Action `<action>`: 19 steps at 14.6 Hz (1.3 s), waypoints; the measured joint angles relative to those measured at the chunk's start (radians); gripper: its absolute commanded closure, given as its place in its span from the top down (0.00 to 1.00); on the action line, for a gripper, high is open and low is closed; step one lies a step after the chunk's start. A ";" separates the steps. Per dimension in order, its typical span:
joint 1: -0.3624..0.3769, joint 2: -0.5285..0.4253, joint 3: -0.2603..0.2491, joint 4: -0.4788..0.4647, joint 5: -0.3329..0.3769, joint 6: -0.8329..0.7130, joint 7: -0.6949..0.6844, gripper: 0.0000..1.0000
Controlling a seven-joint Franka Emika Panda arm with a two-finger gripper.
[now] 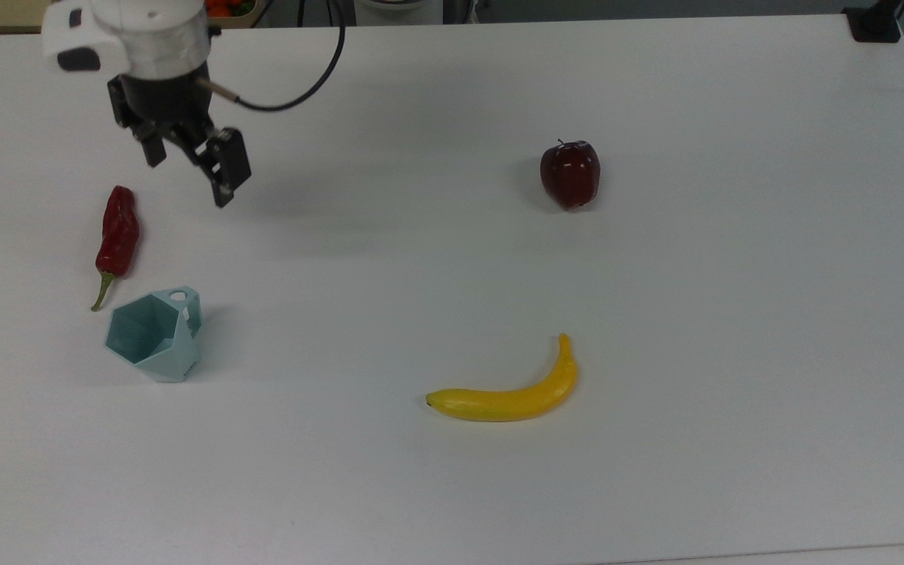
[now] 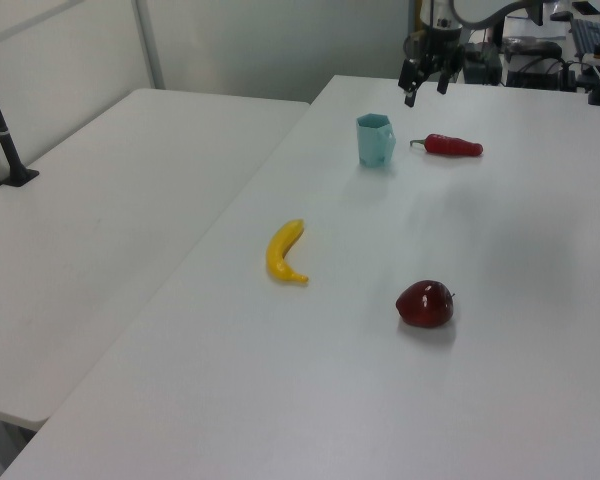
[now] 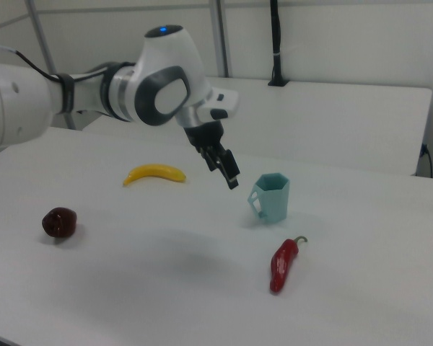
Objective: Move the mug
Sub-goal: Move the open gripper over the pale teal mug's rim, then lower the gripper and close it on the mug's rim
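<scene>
The gripper [image 1: 189, 176] hangs open over the table [image 1: 452, 486], holding nothing. The mug [image 1: 155, 336] stands at its 6 o'clock in the top view, beside a red pepper [image 1: 118, 235].

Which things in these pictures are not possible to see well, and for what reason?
1. Inside floor of the mug: right view, hidden by its own wall.
2. Rest of the arm behind the open gripper: top view, cut off by the top edge.
3. Underside of the apple: top view, hidden by the apple itself.
</scene>
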 measured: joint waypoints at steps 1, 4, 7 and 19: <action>-0.006 0.025 0.000 0.004 0.000 0.033 0.007 0.97; -0.017 0.090 0.000 0.007 0.000 0.140 0.046 0.97; -0.024 0.148 0.000 0.009 0.000 0.222 0.061 0.97; -0.032 0.293 0.000 0.020 0.000 0.431 0.063 0.41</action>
